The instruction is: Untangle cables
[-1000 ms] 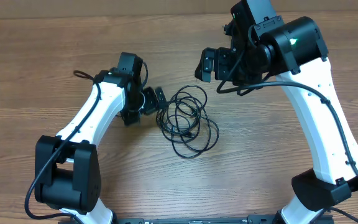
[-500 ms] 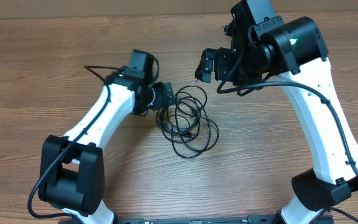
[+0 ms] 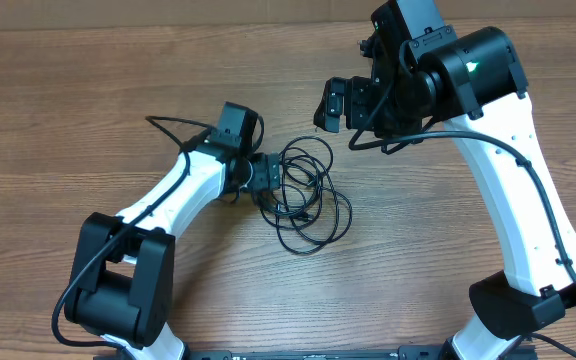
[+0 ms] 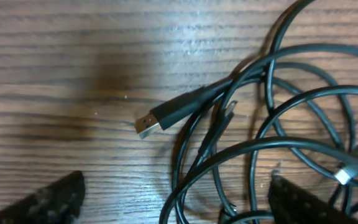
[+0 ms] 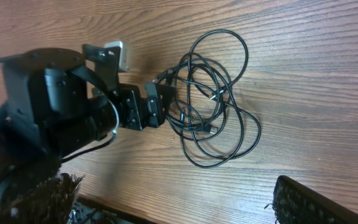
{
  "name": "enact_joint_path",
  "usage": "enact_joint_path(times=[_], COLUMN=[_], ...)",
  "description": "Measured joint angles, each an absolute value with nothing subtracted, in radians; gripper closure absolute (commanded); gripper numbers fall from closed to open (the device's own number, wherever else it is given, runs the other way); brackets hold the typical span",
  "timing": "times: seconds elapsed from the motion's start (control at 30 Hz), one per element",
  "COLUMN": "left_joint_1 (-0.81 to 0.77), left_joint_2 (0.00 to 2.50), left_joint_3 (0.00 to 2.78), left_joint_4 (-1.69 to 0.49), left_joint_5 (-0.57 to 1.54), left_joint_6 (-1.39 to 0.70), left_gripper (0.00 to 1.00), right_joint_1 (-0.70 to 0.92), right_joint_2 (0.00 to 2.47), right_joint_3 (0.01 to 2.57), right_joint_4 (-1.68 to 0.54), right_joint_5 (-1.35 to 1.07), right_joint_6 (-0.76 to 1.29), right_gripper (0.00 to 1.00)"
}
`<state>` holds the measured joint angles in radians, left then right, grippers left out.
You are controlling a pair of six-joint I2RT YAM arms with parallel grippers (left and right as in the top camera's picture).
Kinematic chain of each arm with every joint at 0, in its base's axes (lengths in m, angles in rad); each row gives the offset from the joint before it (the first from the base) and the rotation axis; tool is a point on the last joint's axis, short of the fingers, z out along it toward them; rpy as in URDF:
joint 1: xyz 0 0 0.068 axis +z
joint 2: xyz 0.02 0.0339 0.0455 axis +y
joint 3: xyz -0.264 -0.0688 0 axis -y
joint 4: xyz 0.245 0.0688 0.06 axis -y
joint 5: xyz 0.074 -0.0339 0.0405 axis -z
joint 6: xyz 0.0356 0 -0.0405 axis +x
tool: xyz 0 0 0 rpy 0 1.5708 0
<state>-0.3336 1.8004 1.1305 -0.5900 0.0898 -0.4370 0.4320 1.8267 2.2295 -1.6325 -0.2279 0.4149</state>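
Loosely looped thin black cables; left end effector, right end effector both spread.

I see a brown wood-grain table carrying one loose tangle of thin black cables, lying flat just ahead of my left gripper. A silver-tipped black USB plug rests on bare wood ahead of its spread fingers.
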Motion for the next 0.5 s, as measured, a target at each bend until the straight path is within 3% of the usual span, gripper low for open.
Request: enact_joint_path(times=[0.27,0.5], left_joint_1=[-0.334,-0.334], left_joint_2=[1.800,1.800], left_joint_3=[1.106,1.105], left_joint_4=[-0.572,-0.563], left_joint_5=[0.094,0.094], left_joint_6=[-0.426,-0.422], left_gripper=[0.40,0.40], right_joint_1=[0.432,0.432], right_joint_2=[1.827,1.827], right_joint_3=[2.230,2.230], right_joint_4=[-1.632,-1.631], right_joint_5=[-0.228,-0.228], right_joint_6=[0.414,0.414], right_gripper=[0.00,0.00])
